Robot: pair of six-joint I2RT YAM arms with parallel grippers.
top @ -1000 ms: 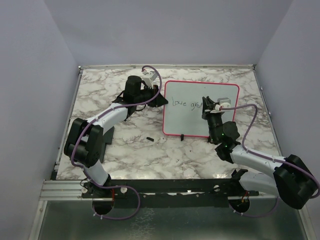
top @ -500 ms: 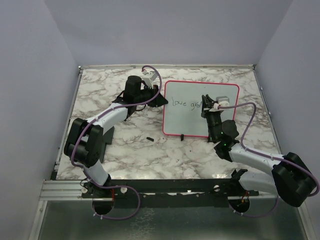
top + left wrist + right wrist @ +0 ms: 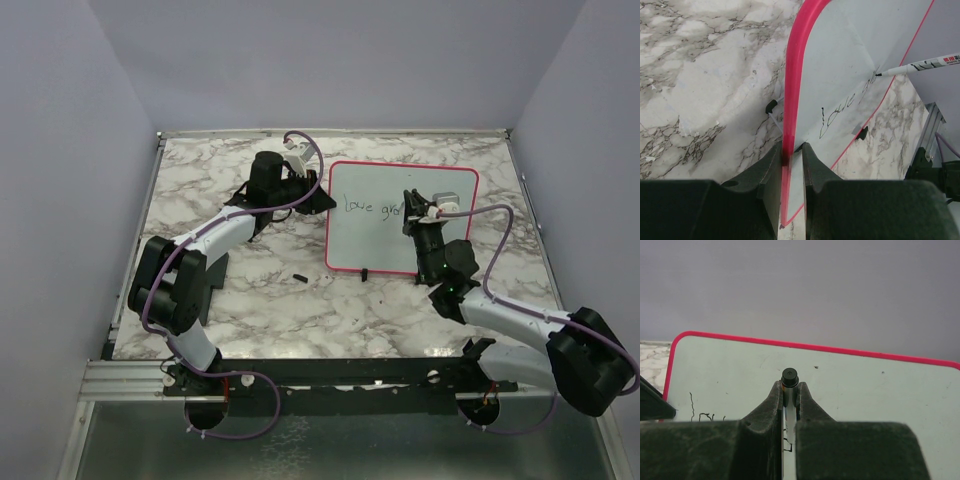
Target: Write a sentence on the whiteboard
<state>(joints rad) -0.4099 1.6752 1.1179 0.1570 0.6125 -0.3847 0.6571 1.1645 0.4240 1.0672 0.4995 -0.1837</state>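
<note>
The whiteboard [image 3: 400, 220], white with a thin red-pink frame and two black clips on its near edge, stands tilted on the marble table. My left gripper [image 3: 318, 196] is shut on its left edge; the left wrist view shows the red rim [image 3: 790, 100] pinched between the fingers. My right gripper [image 3: 410, 215] is shut on a white marker [image 3: 789, 390], its black end up. The marker tip [image 3: 879, 74] touches the board at the end of the sentence [image 3: 372, 208], which reads "Love gro" in thin dark strokes.
A small black marker cap [image 3: 298, 276] lies on the marble near the board's near-left corner. A black stand [image 3: 215, 268] sits by the left arm. Purple-grey walls close the table on three sides.
The right gripper and marker have shifted very slightly over the writing. The left arm has not moved.
</note>
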